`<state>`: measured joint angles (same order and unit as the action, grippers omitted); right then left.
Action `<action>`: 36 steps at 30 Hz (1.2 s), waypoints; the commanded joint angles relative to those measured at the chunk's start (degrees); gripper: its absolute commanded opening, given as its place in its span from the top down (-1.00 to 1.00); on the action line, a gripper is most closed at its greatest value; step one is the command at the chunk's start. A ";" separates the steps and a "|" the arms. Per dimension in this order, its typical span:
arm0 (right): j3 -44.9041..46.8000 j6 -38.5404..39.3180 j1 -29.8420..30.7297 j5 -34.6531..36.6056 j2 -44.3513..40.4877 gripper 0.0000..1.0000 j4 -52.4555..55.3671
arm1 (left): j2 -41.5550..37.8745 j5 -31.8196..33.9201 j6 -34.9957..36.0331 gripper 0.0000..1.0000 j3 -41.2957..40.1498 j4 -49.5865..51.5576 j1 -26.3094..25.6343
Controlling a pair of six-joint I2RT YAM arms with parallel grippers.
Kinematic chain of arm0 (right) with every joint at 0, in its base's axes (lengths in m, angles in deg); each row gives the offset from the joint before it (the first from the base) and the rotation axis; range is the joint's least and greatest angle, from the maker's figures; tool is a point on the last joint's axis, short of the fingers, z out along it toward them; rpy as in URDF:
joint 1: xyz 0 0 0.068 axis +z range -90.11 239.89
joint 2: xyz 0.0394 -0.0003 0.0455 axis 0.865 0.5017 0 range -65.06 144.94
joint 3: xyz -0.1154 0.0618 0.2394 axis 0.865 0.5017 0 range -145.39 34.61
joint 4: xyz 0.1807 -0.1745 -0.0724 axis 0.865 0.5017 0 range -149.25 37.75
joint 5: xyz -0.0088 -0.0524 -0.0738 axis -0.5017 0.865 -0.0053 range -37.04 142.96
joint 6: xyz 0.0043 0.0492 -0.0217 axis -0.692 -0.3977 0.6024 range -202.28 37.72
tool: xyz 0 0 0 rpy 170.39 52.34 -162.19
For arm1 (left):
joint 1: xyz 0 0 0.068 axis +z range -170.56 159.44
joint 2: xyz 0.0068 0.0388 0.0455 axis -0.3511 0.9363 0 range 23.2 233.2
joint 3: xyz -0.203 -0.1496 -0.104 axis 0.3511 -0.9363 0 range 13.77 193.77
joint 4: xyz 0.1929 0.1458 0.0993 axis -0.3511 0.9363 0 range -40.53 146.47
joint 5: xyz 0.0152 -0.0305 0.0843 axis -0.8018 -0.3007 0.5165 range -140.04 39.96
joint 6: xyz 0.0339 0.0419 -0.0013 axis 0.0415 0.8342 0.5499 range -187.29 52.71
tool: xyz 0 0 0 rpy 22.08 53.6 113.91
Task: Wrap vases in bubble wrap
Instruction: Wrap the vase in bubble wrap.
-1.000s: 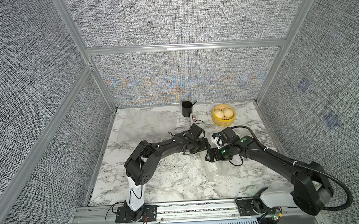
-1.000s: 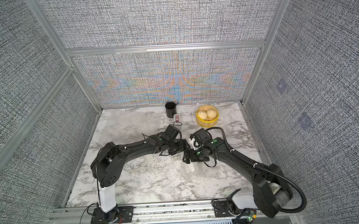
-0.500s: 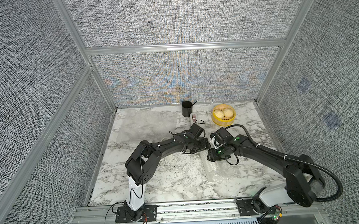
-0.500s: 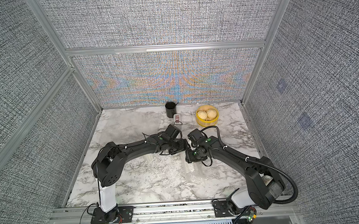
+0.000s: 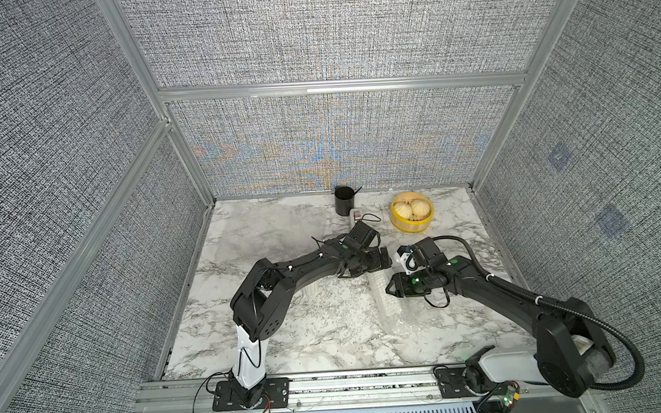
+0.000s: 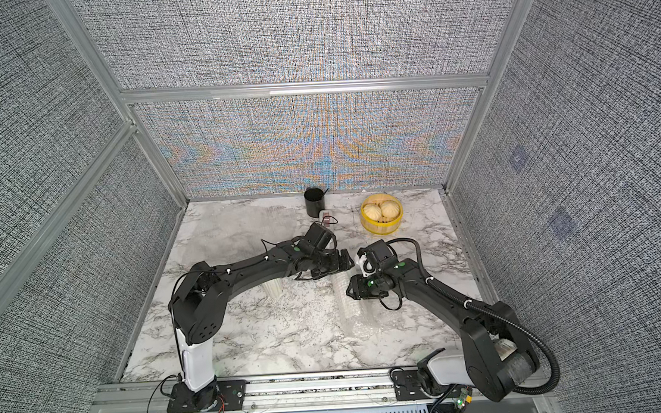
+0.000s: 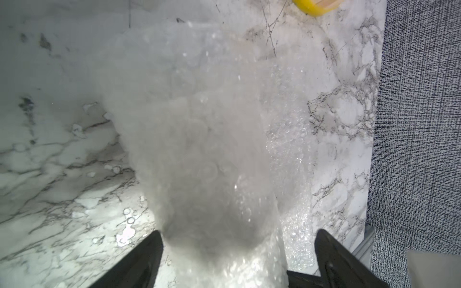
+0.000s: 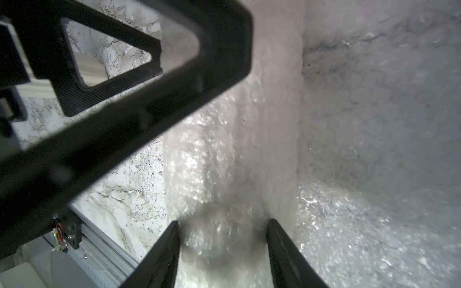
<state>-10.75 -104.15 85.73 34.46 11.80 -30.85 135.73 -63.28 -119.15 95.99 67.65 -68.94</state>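
Packing in progress: a vase (image 7: 204, 149) rolled in bubble wrap (image 8: 374, 124) lies on its side on the marble bench (image 5: 289, 341), right of centre, between the two arms. The right hand (image 8: 223, 222) is partly closed, its jaws pressing the padded bundle from both sides. The left hand (image 7: 238, 233) stands wide open around the bundle's far end, one jaw clear of the wrap, gripping nothing. A second vase (image 5: 312, 290), seemingly unwrapped, shows to the left, partly hidden under the left arm. The ribbed ceramic looks rigid and brittle. The film around it is soft, springy and slick, so the loose flap trailing on the bench may well unroll. The soundest hold is probably across the bundle's middle, over the overlap, with gentle pressure.
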 commanded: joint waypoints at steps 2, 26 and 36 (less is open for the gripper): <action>1.88 0.34 -1.84 2.32 0.06 -0.08 5.52 | -1.32 1.05 0.23 -0.93 -0.59 0.60 0.04; 6.52 -0.09 -9.93 3.12 -7.85 -0.04 6.42 | 8.81 0.18 -1.15 -0.80 6.46 1.88 -2.67; 4.38 -0.02 -15.72 -1.95 -11.02 -0.16 5.99 | 11.74 2.24 1.56 -0.65 6.47 5.00 -2.60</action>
<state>-6.07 -104.34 71.81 33.60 1.42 -26.41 146.53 -64.13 -120.11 103.01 65.57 -71.62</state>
